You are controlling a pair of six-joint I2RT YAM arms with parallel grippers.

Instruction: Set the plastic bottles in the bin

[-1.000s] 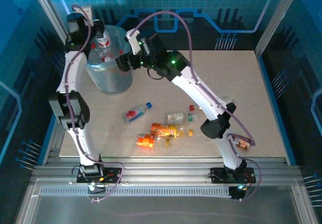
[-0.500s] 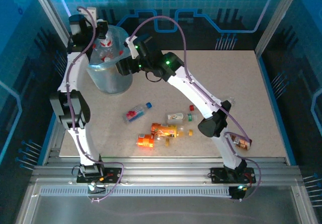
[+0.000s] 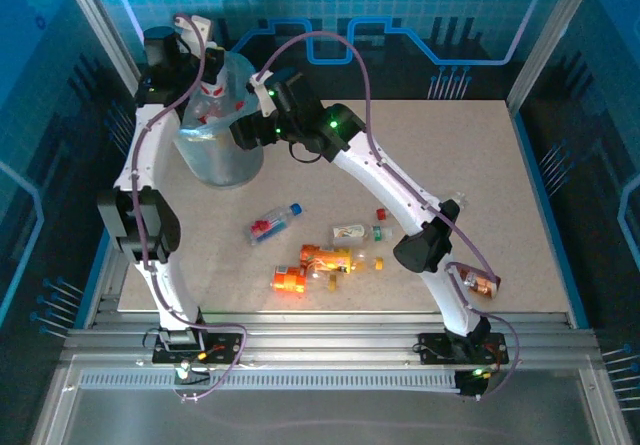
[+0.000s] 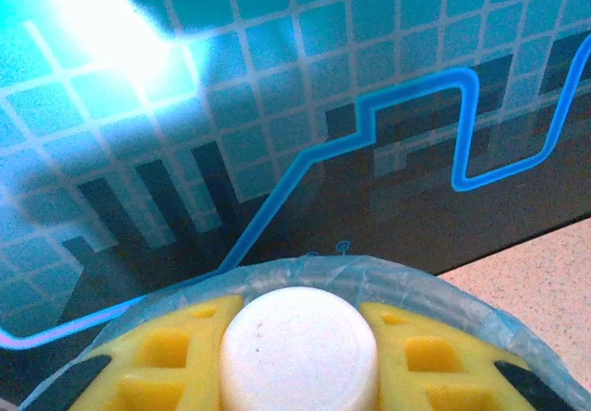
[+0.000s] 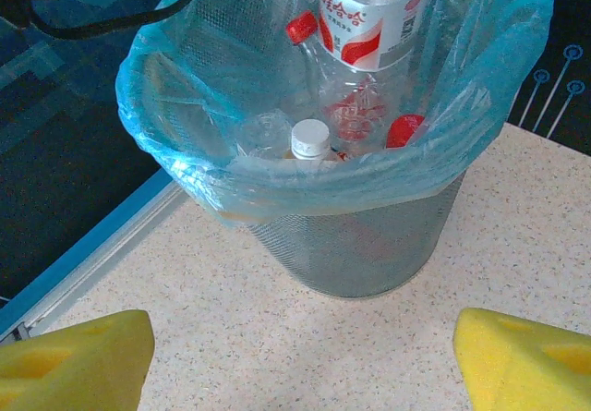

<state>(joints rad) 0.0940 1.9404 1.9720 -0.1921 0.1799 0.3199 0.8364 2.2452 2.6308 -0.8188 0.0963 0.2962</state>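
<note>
The bin (image 3: 222, 160), grey mesh with a pale blue bag, stands at the far left of the table. Above its mouth my left gripper (image 3: 203, 53) is shut on a clear bottle (image 5: 374, 14) with a red and white label; its white round end (image 4: 298, 346) sits between the yellow pads (image 4: 175, 356). My right gripper (image 5: 305, 356) is open and holds nothing, high over the table just right of the bin (image 5: 369, 245). Several bottles lie inside, one white-capped (image 5: 309, 140). On the table lie a blue-capped bottle (image 3: 273, 223), a clear one (image 3: 355, 233) and two orange ones (image 3: 325, 260).
A brown bottle (image 3: 483, 284) lies by the right arm's base. Loose red (image 3: 381, 213) and yellow (image 3: 379, 262) caps sit among the bottles. The enclosure's back wall rises close behind the bin, and a metal rail (image 5: 102, 245) runs along the table's left edge.
My left gripper has risen and tilted back over the bin with the bottle still in it. The right arm sank a little beside the bin, then held still.
</note>
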